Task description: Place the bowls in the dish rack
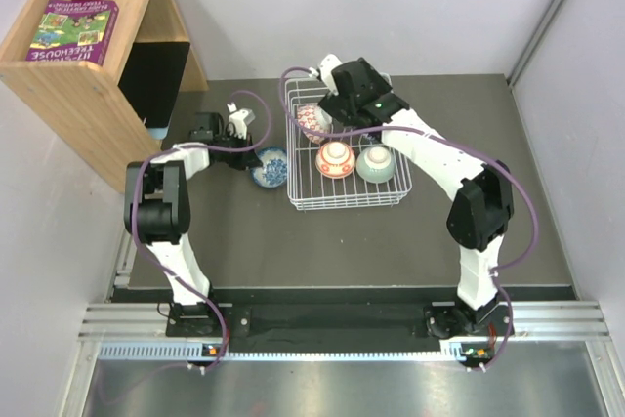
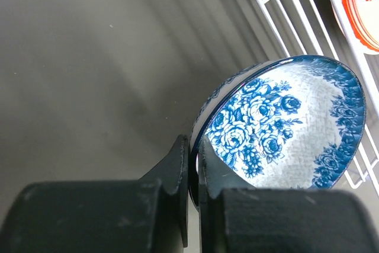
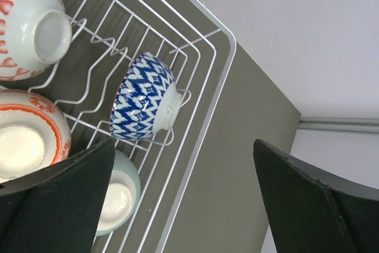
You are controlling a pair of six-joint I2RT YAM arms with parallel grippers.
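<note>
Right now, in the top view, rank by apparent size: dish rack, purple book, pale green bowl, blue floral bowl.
1. dish rack
2. purple book
3. pale green bowl and blue floral bowl: too alike to rank

The bowl [image 2: 284, 117] is glossy glazed, rack [image 1: 312, 192] coated wire (table [image 2: 89, 57] matt).

A dark grey surface [image 1: 293, 241] sits between pale walls [image 1: 410, 7]. A wooden shelf [image 1: 93, 95] stands at its far left corner, with a purple book [image 1: 73, 31] lying on it.
</note>
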